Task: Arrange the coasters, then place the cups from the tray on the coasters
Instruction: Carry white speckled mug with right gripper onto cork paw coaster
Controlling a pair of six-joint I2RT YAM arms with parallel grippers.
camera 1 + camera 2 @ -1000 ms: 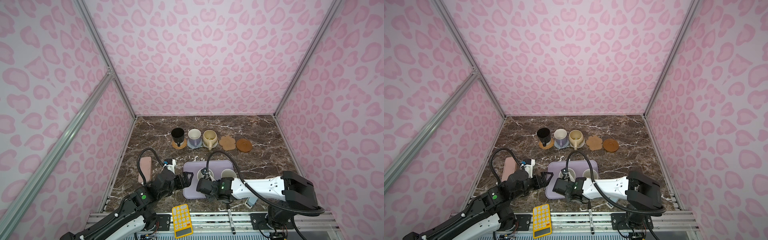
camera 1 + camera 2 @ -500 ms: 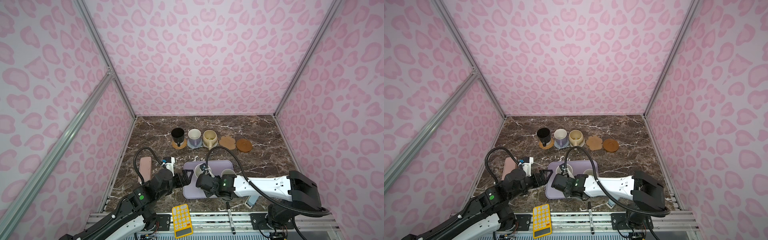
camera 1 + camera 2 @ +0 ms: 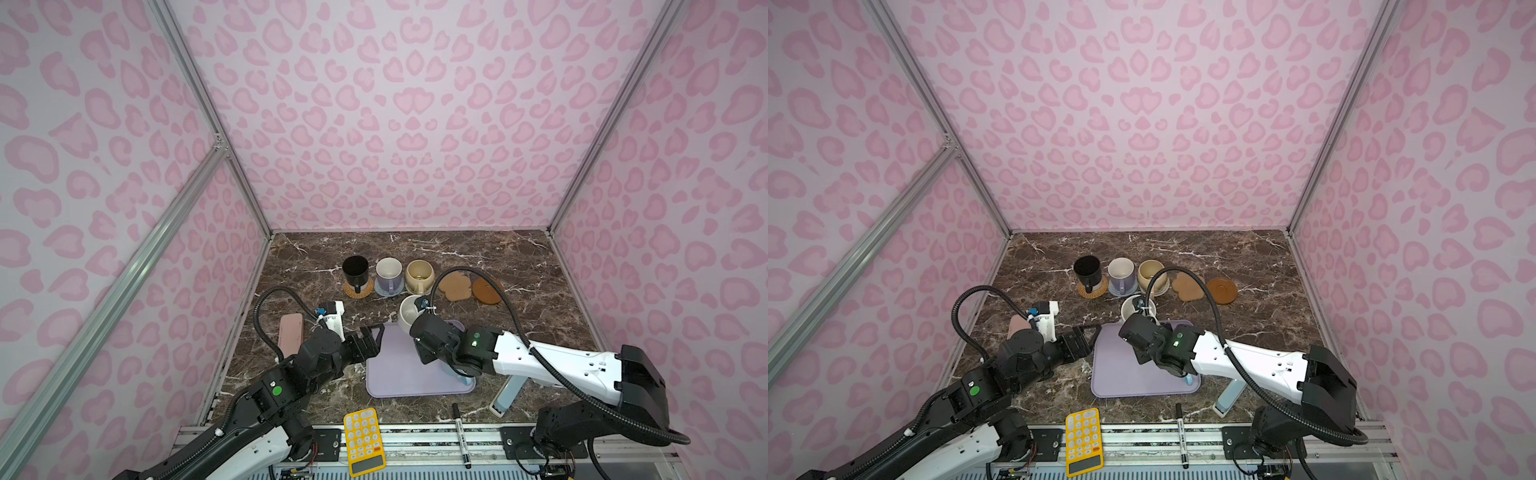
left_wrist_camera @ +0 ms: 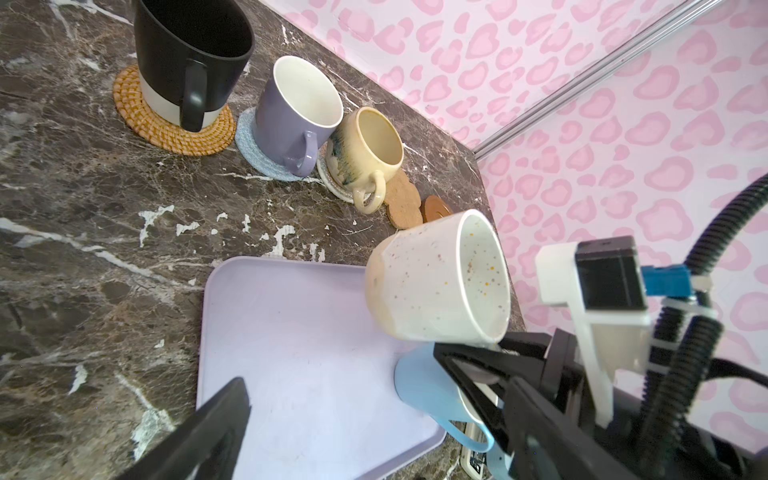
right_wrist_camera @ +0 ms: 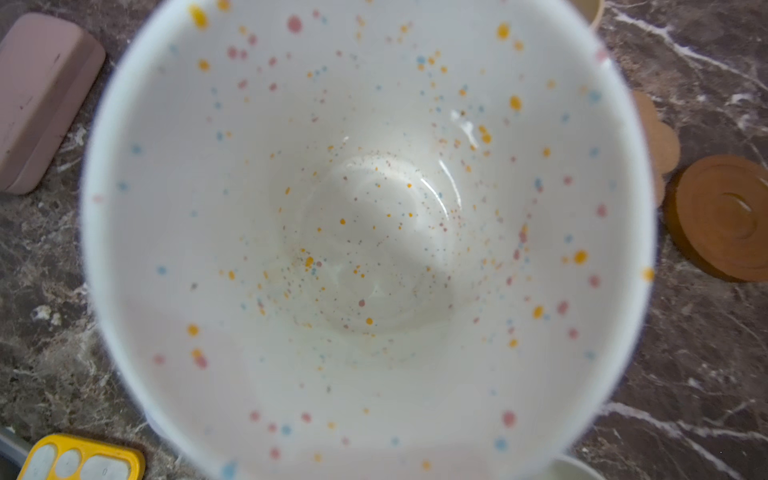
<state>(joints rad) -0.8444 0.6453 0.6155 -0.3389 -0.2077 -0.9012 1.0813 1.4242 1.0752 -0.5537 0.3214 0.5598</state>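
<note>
Right end effector (image 4: pixel 486 353) is pinched shut on the speckled white mug (image 4: pixel 436 286), which is held tilted above the far edge of the tray (image 4: pixel 291 332), presumably to be carried to the bare flower coaster (image 3: pixel 455 286) on the counter (image 3: pixel 540 266).

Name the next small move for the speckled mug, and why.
Probably carry the speckled mug toward the tan flower coaster and level it: the right end effector holds it tilted above the tray, and that coaster is the nearest bare one.
</note>
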